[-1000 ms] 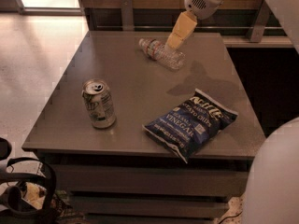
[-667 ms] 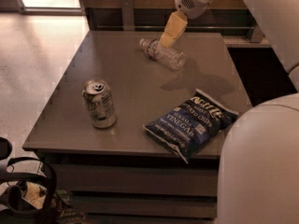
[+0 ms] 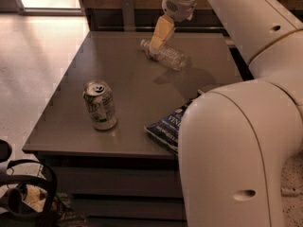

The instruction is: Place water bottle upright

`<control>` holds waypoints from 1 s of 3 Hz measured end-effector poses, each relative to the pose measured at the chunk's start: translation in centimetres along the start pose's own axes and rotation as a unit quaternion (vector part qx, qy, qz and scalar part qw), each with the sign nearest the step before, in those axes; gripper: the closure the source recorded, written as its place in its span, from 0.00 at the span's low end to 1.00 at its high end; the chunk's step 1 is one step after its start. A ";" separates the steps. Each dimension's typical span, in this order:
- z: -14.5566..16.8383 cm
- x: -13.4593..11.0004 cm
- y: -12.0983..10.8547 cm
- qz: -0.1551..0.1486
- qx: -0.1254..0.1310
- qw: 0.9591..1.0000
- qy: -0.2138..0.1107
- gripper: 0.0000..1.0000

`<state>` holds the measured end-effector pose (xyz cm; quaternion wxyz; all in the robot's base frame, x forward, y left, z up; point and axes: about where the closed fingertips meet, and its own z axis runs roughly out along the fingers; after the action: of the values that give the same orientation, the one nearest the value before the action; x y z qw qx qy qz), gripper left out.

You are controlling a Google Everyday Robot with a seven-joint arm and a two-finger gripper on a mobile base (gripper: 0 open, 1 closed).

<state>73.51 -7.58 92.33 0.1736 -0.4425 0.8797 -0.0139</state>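
1. Lying on its side near the far edge of the tabletop (image 3: 128, 79), the water bottle (image 3: 172, 57) had its long axis on a diagonal, with the capped end toward the far left and the base toward the near right.
2. The claw (image 3: 154, 48) hung from the single arm (image 3: 227, 27) directly over the capped end. Whether its tan tip was touching the bottle's neck or still short of it could not be told.
3. Whether the claw was apart, together or clamped on the bottle could not be told either, since only one tan face of it showed.
4. The bottle's body stretched away from the claw toward the near right, so a lift would probably have to swing the base down and under the cap.
5. A soda can (image 3: 100, 104) stood upright well apart at the near left. A blue chip bag (image 3: 165, 126) lay at the near edge, partly hidden behind the robot's white body. Neither looked likely to crowd the spot where the bottle would stand.
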 end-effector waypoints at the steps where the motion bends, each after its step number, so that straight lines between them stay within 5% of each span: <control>1: 3.4 -2.0 0.0 0.024 -0.014 0.999 0.019 0.00; 3: 5.1 -2.3 -0.1 0.057 -0.010 0.997 0.042 0.00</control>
<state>76.48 -5.13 88.22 0.1320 -0.3926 0.9101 -0.0136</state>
